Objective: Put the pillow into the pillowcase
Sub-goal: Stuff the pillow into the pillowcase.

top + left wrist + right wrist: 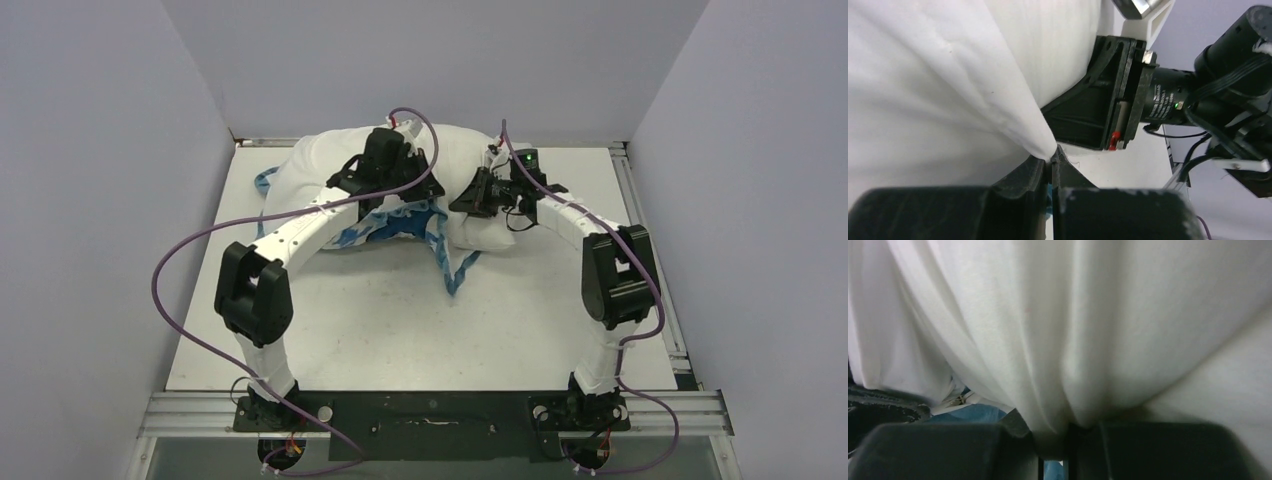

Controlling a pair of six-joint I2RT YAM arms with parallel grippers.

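From above: one puffy white cloth pillow far on the table, one thin blue-edged blotchy-patterned pillowcase against its near side. Left wrist: left gripper pinching a pillow fold. Right wrist: right gripper pinching bunched pillow cloth.

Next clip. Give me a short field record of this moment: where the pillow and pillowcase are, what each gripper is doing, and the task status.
pillow: plump, at the far side of the table
pillowcase: bunched at the pillow's near edge, blue ruffle trailing toward mid-table
left gripper: shut, pinching a point of white fabric, apparently the pillow
right gripper: shut on a gathered white fold, apparently the pillow
task status: not done; pillow mostly outside the pillowcase
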